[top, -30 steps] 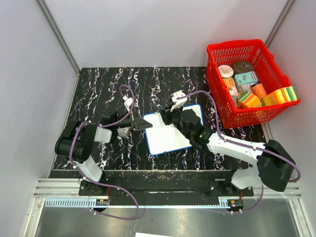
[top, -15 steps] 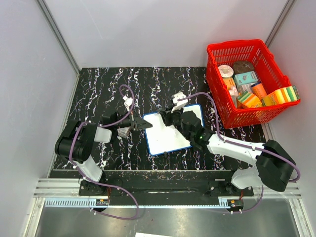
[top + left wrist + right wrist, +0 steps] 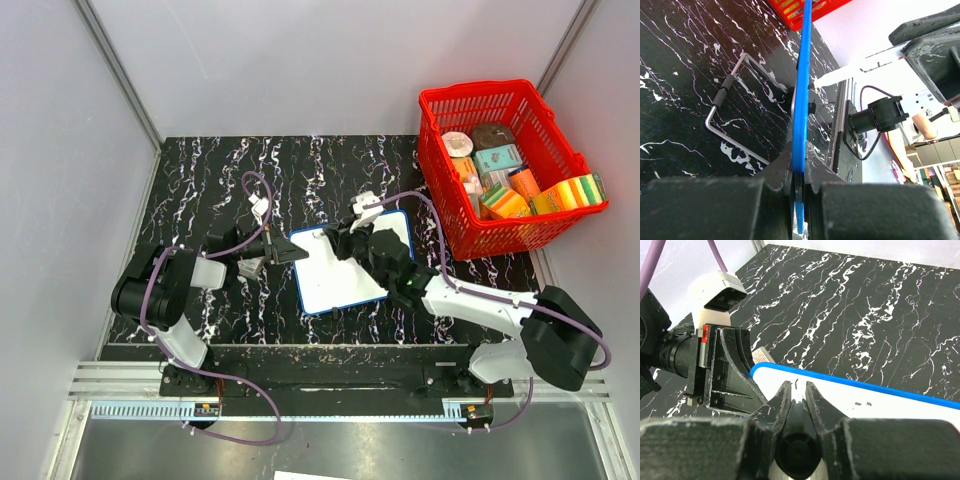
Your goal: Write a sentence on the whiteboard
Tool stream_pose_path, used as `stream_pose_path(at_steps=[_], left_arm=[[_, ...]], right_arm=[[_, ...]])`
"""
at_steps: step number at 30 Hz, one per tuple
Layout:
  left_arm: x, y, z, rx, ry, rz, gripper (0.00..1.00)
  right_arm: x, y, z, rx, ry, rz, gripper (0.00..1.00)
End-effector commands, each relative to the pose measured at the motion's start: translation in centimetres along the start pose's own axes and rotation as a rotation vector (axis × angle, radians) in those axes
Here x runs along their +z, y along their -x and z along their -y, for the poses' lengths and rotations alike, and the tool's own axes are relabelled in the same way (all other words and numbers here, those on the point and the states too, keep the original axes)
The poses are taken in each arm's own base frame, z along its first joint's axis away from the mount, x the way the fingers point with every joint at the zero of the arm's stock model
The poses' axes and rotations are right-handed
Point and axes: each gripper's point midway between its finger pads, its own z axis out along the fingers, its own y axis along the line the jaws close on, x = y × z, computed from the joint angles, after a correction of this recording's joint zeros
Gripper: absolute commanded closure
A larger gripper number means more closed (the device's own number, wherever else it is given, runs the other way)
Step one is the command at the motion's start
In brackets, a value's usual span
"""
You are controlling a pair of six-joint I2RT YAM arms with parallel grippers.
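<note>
1. My left gripper [image 3: 799, 167]: fingers clamped on the blue left rim of the whiteboard [image 3: 340, 280], mid-table.
2. My right gripper [image 3: 794, 395]: fingers pinching a black marker [image 3: 796, 447] at the board's far edge.
3. The sentence [image 3: 860, 403]: a few faint strokes there.
4. Red basket [image 3: 500, 95]: far right.

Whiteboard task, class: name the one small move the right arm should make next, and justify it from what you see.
Probably a short stroke with the marker across the whiteboard, away from the left gripper. The right gripper is shut on the marker, tip over the board's corner; only a few small marks are written, and the left gripper clamps the blue rim.
</note>
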Motion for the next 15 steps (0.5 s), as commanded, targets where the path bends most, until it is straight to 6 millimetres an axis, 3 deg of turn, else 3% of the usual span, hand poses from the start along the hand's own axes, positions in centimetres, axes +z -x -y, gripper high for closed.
stream_pose_path(at_steps=[1, 15], left_arm=[[0.1, 0.9, -0.3, 0.105, 0.009, 0.03, 1.0], [0.1, 0.9, -0.4, 0.105, 0.01, 0.029, 1.0]], right_arm=[[-0.8, -0.6, 0.3, -0.003, -0.006, -0.019, 1.0], [-1.8, -2.0, 0.1, 0.009, 0.022, -0.067, 1.0]])
